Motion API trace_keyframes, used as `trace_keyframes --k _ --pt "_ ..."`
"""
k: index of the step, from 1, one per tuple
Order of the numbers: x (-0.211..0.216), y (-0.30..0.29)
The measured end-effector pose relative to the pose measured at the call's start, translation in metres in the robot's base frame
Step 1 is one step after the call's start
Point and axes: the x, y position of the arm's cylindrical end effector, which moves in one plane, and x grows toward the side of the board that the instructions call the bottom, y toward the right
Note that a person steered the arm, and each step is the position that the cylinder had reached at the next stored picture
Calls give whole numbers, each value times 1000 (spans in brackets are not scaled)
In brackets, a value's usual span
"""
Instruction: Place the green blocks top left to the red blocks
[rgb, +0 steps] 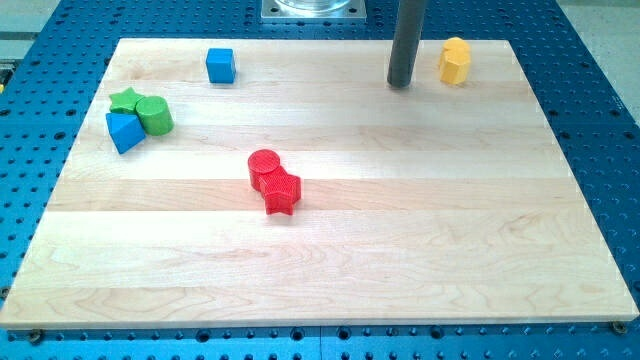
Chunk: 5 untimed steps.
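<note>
The arm has no jaws to spread or press, only a rod whose tip (401, 84) is resting near the board's top edge. The yellow block (455, 61) is sitting just to the tip's right. The green star (125, 99) and green cylinder (155, 116) are lying far to its left, touching a blue block (124, 131). The red cylinder (264, 167) and red star (282, 192) are lying below-left of it. The greens already look up-left of the reds, so the task is seeming nearly done; any next move calls for nudging them closer.

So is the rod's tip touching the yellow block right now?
No, my tip stands apart from the yellow block, bare board showing between them.
</note>
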Motion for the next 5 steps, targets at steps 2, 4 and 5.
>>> trace_keyframes --k 2,4,5 --pt "0 -23" --pt "-1 -112" --pt "13 -188"
